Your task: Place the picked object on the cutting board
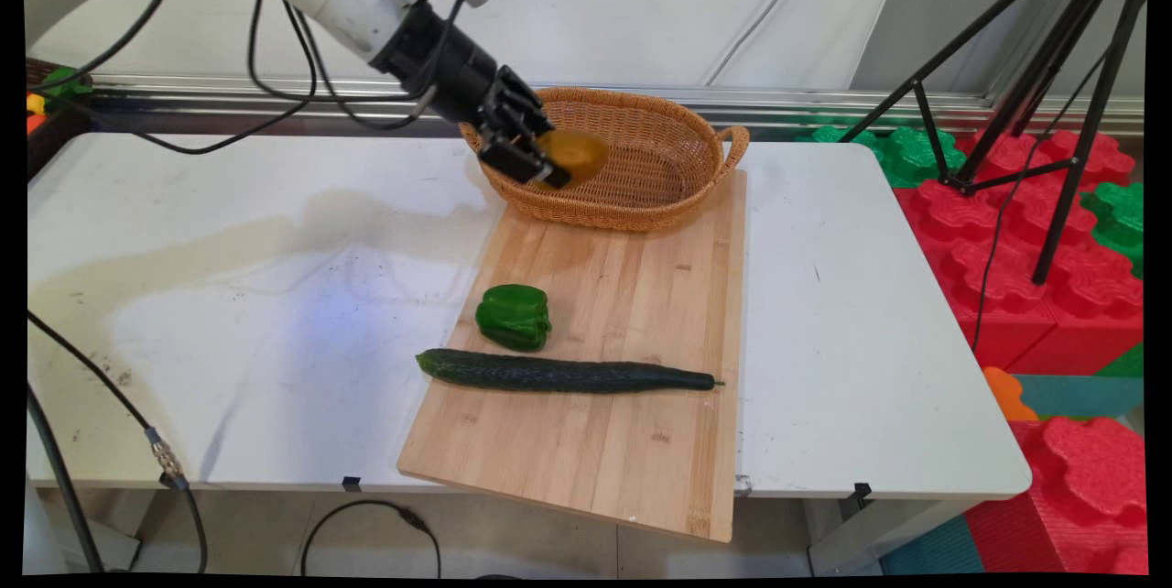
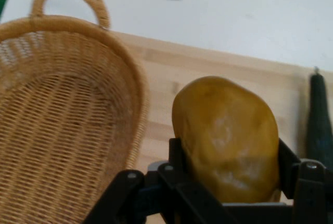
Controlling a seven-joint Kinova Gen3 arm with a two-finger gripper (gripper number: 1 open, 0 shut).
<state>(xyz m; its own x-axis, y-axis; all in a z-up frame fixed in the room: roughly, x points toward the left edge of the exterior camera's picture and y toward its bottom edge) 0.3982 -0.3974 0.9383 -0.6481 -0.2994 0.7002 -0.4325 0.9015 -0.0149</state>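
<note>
My gripper (image 1: 549, 162) is shut on a yellow-brown potato (image 1: 573, 157), held in the air over the near left rim of a wicker basket (image 1: 659, 157). In the hand view the potato (image 2: 226, 138) fills the space between the two black fingers, with the basket (image 2: 62, 130) to its left and nothing showing inside it. The basket stands at the far end of a wooden cutting board (image 1: 604, 341). On the board lie a green bell pepper (image 1: 514, 317) and, just in front of it, a long dark cucumber (image 1: 563, 375), whose tip (image 2: 318, 120) shows at the hand view's right edge.
The white table (image 1: 229, 313) bears a stain on its left half. Black cables hang from the arm and run along the table's left edge. A black tripod (image 1: 1053, 93) and red and green foam blocks (image 1: 1035, 240) stand beyond the right edge.
</note>
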